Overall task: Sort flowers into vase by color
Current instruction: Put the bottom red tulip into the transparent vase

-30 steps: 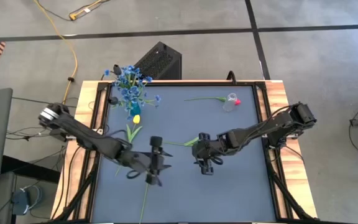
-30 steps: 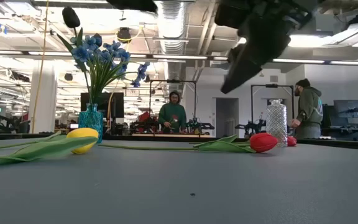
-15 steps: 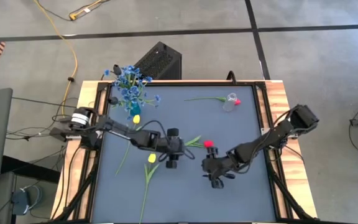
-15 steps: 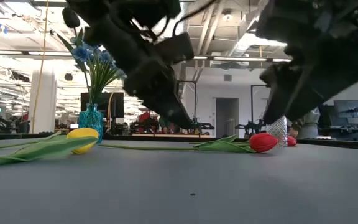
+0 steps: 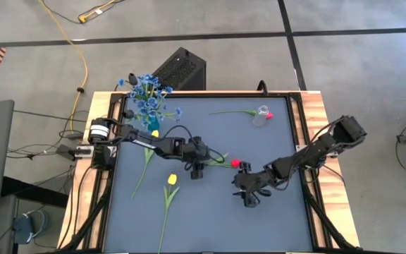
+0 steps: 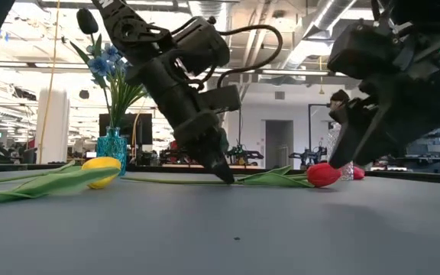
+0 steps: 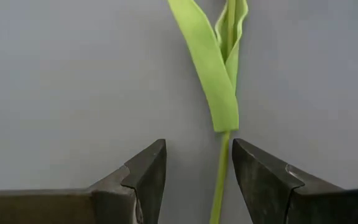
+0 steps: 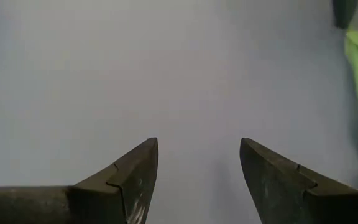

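A red tulip (image 5: pixel 236 163) lies mid-table, its green stem (image 7: pixel 219 180) and leaves (image 7: pixel 219 81) running toward the left. My left gripper (image 5: pixel 198 171) is open and tipped down, a finger on either side of that stem, fingertips at the table (image 6: pixel 224 174). My right gripper (image 5: pixel 249 200) hangs open over bare table, just on the near side of the red bloom (image 6: pixel 323 174). Two yellow tulips (image 5: pixel 172 179) (image 5: pixel 154 133) lie at the left. Blue flowers (image 5: pixel 146 99) stand in a blue vase (image 6: pixel 113 145). A clear vase (image 5: pixel 261 115) stands far right, a second red tulip (image 5: pixel 268 115) beside it.
The wooden table frame (image 5: pixel 316 141) borders the dark mat. A black box (image 5: pixel 182 69) sits beyond the far edge. People stand in the room behind the table (image 6: pixel 214 137). Bare mat lies toward the near right corner (image 5: pixel 280 226).
My left gripper has swung from the near left toward the table's middle and come down, ending astride the red tulip's stem. My right gripper has drawn back toward the near right and sunk lower, uncovering the red bloom. No flower has moved.
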`<action>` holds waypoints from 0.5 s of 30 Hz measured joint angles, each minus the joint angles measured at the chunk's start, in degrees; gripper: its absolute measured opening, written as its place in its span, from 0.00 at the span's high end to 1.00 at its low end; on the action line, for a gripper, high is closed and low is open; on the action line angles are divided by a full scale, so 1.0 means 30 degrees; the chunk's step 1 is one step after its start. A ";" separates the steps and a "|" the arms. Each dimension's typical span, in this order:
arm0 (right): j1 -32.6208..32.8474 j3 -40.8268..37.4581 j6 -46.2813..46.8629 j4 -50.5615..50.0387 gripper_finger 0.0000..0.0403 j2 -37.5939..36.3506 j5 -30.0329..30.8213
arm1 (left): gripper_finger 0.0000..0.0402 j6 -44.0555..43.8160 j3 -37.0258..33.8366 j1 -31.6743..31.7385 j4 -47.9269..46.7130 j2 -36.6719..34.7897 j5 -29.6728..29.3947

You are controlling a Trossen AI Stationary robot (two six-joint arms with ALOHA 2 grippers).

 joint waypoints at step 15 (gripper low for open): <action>-0.1005 -0.0568 -0.0309 0.0225 0.37 -0.2864 0.0318 | 0.98 -0.0153 0.0095 -0.0243 -0.1272 0.0799 0.1318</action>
